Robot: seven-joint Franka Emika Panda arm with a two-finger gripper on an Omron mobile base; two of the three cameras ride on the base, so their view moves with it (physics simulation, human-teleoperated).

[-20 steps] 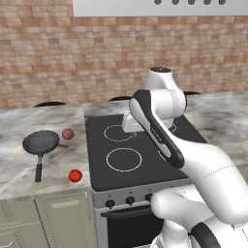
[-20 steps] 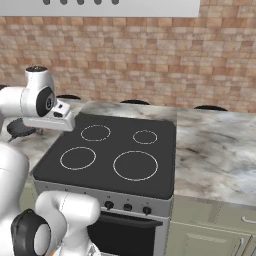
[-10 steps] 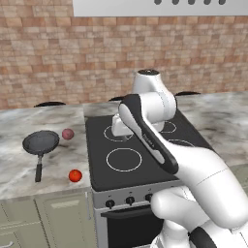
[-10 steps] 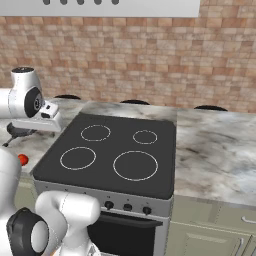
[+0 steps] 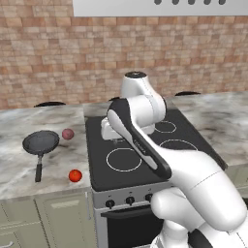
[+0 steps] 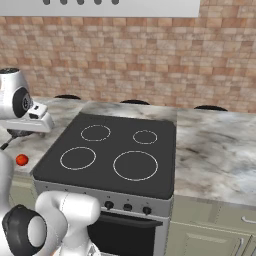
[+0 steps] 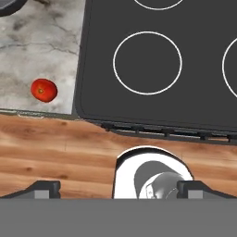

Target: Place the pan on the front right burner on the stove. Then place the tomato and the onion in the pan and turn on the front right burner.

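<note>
I'm seeing a smooth black glass stove [image 5: 145, 160], veiny marble-look counter [image 5: 29, 162], matte dark pan [image 5: 40, 142], glossy tomato [image 7: 44, 89], wood-plank floor [image 7: 55, 148].

The white arm is reaching up and leftward, elbow bent, with the gripper [image 7: 118, 187] pointing straight down, its jaws standing wide apart and holding nothing.

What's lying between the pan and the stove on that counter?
In the left base view, the onion sits on the counter between the pan and the stove, near the pan's rim. The tomato lies nearer the front edge.
</note>
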